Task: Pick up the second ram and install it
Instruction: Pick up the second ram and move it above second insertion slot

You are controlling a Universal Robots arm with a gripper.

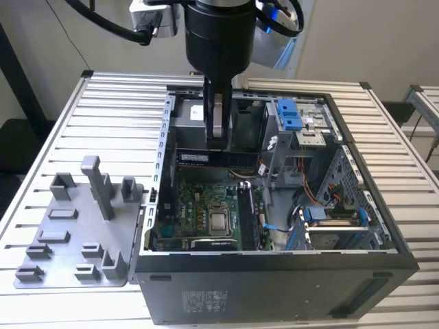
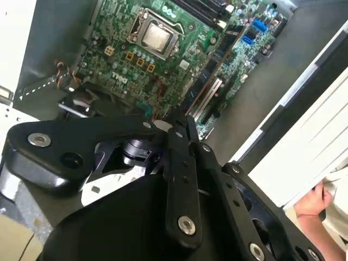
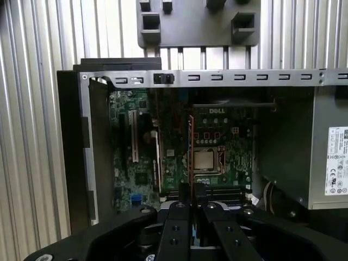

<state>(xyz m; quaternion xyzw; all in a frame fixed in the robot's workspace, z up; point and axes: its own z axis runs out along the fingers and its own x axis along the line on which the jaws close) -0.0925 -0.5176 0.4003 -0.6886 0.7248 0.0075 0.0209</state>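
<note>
Above the far half of the open computer case point(image 1: 274, 281), at about 12 o'clock from the processor socket point(image 1: 219, 221) in the exterior view, the tool point(image 1: 217, 142) is clamped on the second ram point(image 1: 240, 160), pinching it near mid-length. The stick lies level and on edge, its long side running from 9 to 3 o'clock, with its pale label point(image 1: 194, 157) toward the 9 o'clock end. It hangs over the back part of the motherboard point(image 1: 199, 205); whether its lower edge touches the black slots cannot be told. In both wrist views the stick shows edge-on as a thin line between the fingers point(image 3: 176, 228). A grey fixture plate point(image 1: 68, 233) sits on the slatted tabletop point(image 1: 110, 103) at 9 o'clock of the case. A person's hand point(image 2: 312, 202) shows in the second wrist view, well apart from the case.
</note>
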